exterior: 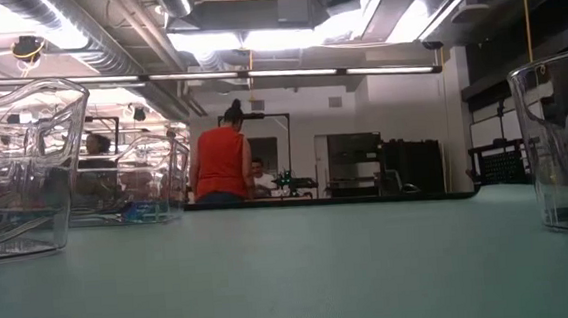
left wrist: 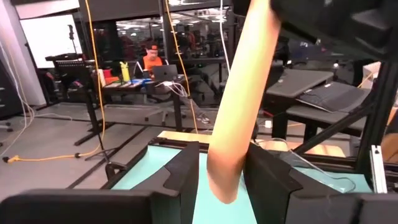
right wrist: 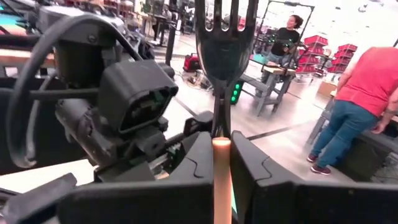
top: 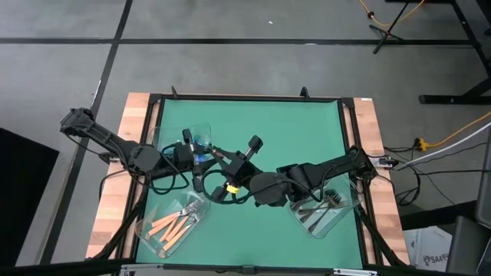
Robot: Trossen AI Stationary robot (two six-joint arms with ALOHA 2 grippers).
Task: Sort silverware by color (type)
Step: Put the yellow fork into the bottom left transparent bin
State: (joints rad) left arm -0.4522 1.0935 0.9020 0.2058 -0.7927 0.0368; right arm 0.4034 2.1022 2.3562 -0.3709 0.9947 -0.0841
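Right now both grippers meet over the middle of the green mat [top: 253,123], handing one orange-handled fork [right wrist: 221,81] between them. From the right wrist view, the right gripper [right wrist: 221,163] has its two dark fingers pressed together on the fork's slim neck, just where the orange handle begins, and the dark tines stand up beyond the fingertips. From the left wrist view, the same fork's orange handle runs down between the fingers of the left gripper [left wrist: 222,180]; those fingers stand apart on either side of it, and whether they press on it cannot be told. In the high view the two arms converge near the centre, the left gripper [top: 201,159] close by a clear tray [top: 201,132] at the mat's left, which holds something blue. Other orange forks [top: 175,224] lie together in a clear tray [top: 146,230] at the near left corner, and dark forks [top: 322,205] lie in another clear tray [top: 341,218] at the near right. In the low view, a person in a red top [exterior: 222,163] stands in the room behind the table.
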